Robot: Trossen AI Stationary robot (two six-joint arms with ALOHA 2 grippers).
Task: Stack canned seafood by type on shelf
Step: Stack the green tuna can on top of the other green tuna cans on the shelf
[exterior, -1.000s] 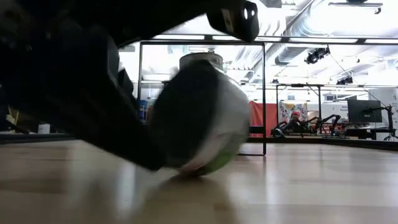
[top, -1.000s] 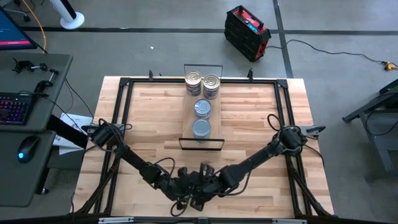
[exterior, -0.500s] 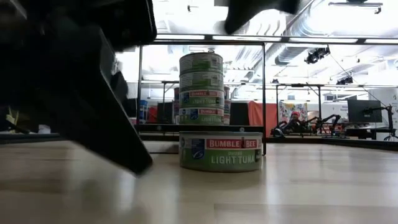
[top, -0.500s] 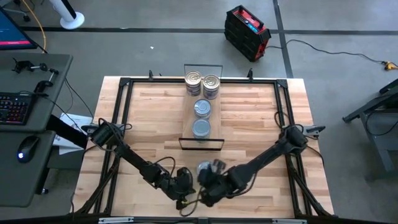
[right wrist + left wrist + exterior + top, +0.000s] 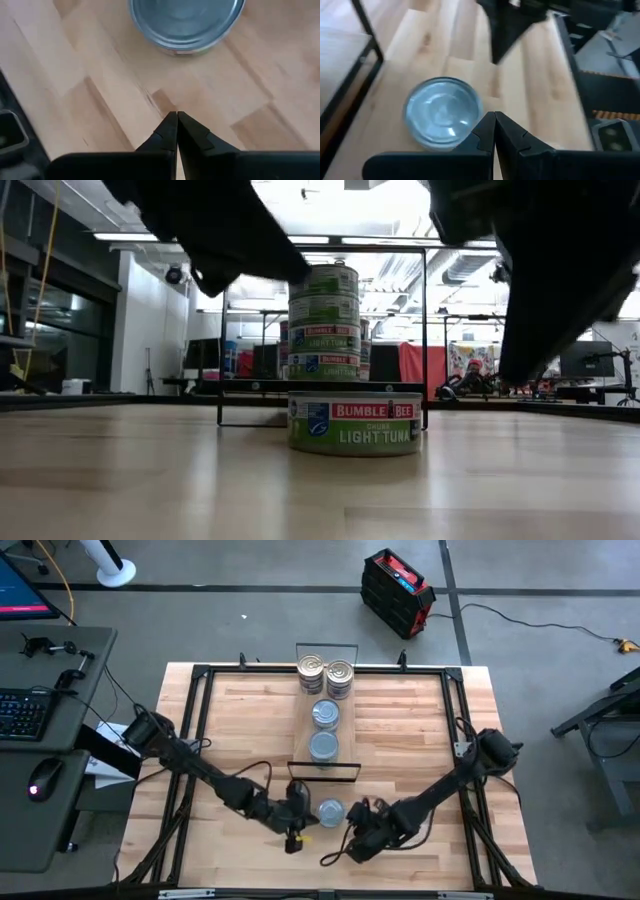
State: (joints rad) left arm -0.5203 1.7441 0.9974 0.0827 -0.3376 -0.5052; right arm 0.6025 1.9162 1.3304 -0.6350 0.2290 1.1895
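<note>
On the worktop point(image 5: 400, 720), near its front edge, you have one loose tin point(image 5: 330, 809) standing upright on the bare wood, pale blue-grey top showing, just in front of the shelf's near wire frame.

Left to right:

The left tool point(image 5: 293, 832) sits just to the left of that tin, near it but not touching. Its fingers point(image 5: 485, 132) are pressed together and hold nothing. In the left wrist view the tin lies just beside the closed tips.

The loose tin point(image 5: 354, 423) reads as light tuna in the low view. It rests flat and stable, apart from both tools.

The right tool point(image 5: 352, 847) sits just right of and slightly nearer than the tin, likewise pinched shut and empty; its fingers point(image 5: 176, 131) point toward the tin point(image 5: 187, 22) with bare wood between.

Behind, the shelf point(image 5: 326, 705) carries the sorted stock along its length: two gold-lidded stacks point(image 5: 326, 673) side by side at the far end, then two blue-grey-topped stacks point(image 5: 325, 730) in line toward you. The grouping follows lid type.

Judgement: the loose tin matches the blue-grey kind, so it belongs on a near stack. Neither tool can take it alone as they stand; you can close in with both, still shut, from either side and take it between them. The near stack is tall, so place squarely.
</note>
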